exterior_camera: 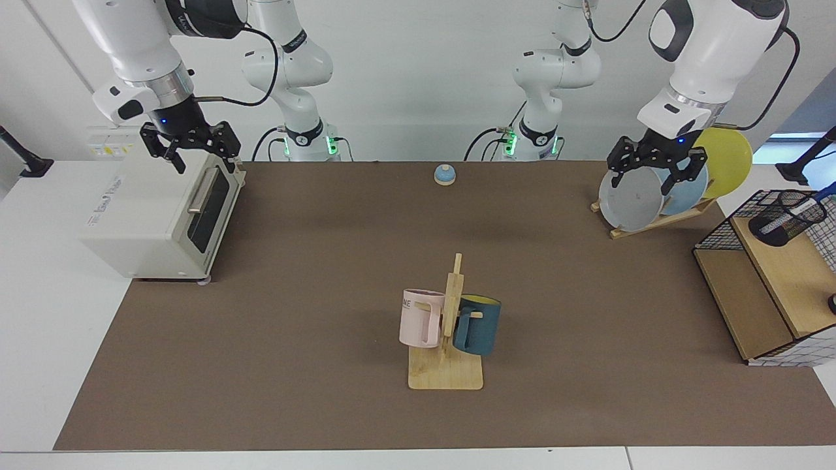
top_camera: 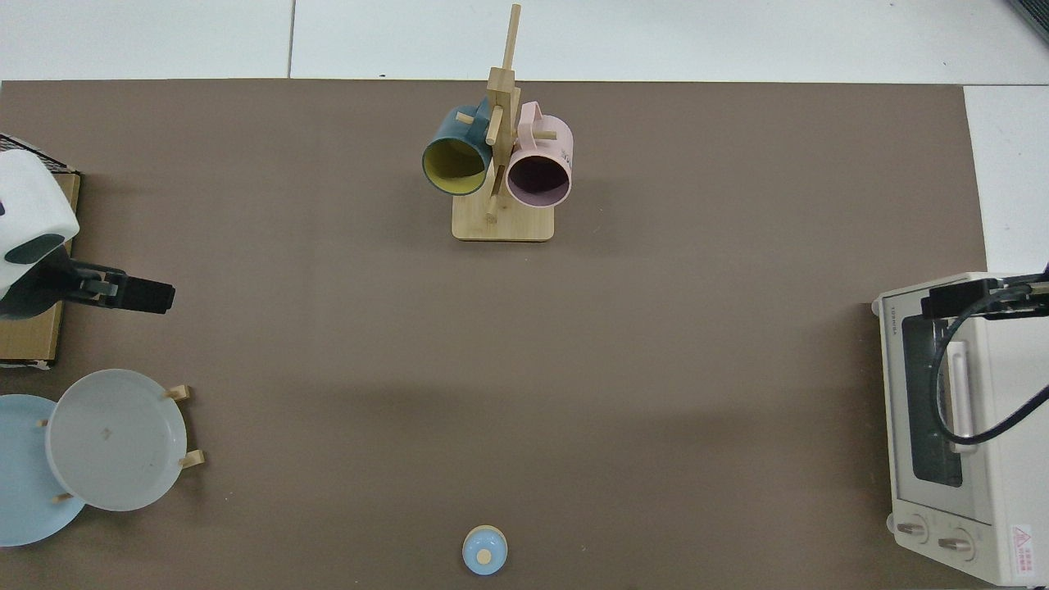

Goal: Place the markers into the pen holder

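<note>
Slim white marker (exterior_camera: 798,210) with small dark print and a blue cap, leaning tilted inside the black wire-mesh pen holder (exterior_camera: 778,219), cap end poking past the round rim. Pen holder upright on the wooden shelf (exterior_camera: 793,274) at the table's (exterior_camera: 313,326) edge. Left claw (exterior_camera: 656,171) spread wide and empty above the plate rack (exterior_camera: 653,219). Right claw (exterior_camera: 191,149) spread wide over the toaster oven (exterior_camera: 157,215), waiting.

From my station both views were bright and evenly lit from overhead. Soft, broad shadows lay across the brown tabletop (exterior_camera: 313,313), with a small darker one beside the mug rack (top_camera: 501,220). I saw no glare and no blur; everything stayed in focus.
</note>
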Robot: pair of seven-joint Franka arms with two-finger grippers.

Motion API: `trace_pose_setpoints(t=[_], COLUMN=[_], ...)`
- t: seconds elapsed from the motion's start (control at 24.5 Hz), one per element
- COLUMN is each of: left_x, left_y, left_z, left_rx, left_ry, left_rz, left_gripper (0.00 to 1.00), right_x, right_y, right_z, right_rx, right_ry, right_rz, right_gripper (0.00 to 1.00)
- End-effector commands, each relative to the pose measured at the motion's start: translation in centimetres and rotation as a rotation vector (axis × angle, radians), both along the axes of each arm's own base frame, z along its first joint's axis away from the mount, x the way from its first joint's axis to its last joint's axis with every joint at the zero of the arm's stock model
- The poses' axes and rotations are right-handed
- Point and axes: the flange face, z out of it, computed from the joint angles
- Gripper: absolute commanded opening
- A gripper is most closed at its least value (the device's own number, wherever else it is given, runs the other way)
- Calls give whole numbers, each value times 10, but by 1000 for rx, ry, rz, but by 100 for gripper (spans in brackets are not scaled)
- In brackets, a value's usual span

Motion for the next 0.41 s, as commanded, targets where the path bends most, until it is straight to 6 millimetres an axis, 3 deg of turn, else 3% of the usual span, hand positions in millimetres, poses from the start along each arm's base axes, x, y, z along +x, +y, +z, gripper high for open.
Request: trace_pose_setpoints(t=[0.0,0.37], left_x=[-2,-1], left_y=[-1,1], left_z=[3,8], left_rx=[-26,-8], left_ry=[44,97], left_rz=[68,131], left_gripper=[100,100], right_x=[-1,-1], right_y=[-1,-1], right_z=[4,4], right_rx=[6,6], right_ry=[-4,-4], right_rz=[-5,-5], right_gripper=[100,100])
